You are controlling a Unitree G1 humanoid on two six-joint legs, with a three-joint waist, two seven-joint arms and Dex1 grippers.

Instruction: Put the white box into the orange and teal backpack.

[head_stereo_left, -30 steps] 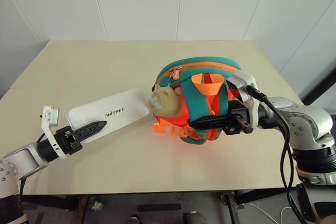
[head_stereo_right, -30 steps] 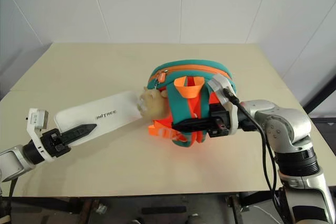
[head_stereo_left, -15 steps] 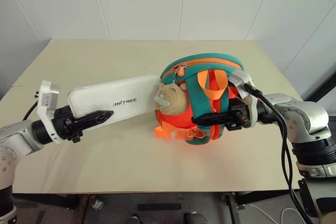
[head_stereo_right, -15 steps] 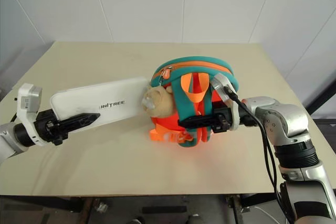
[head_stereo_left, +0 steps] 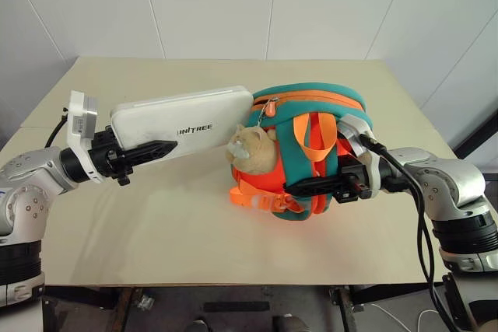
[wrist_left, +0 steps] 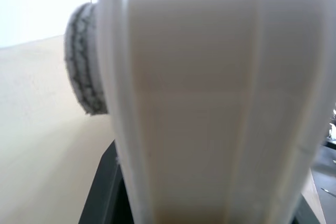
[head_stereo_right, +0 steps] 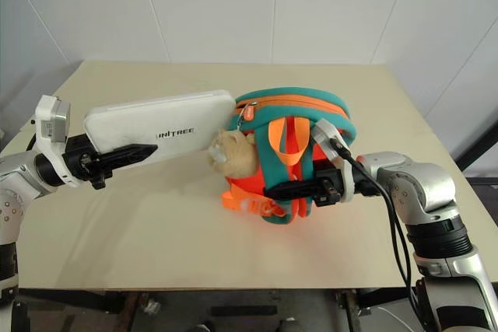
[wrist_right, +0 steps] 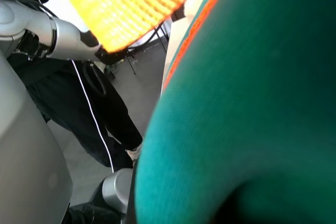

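Left pincer [head_stereo_left: 159,148] gripping flat white box [head_stereo_left: 187,118], dark lettering, right pincer [head_stereo_left: 299,187] clenched on orange and teal backpack [head_stereo_left: 299,153]

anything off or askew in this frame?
Nothing spilled or damaged. The white box is held off the table in the left gripper, tipped on edge, its far end at the orange and teal backpack near the zipper. The right gripper is clamped on the backpack's straps. The plush charm dangles in front.

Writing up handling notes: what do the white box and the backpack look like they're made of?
white box: likely rigid matte plastic or coated card; smooth faces, rounded corners, printed lettering. orange and teal backpack: soft fabric, perhaps neoprene-like; rounded, padded form, woven orange webbing straps.
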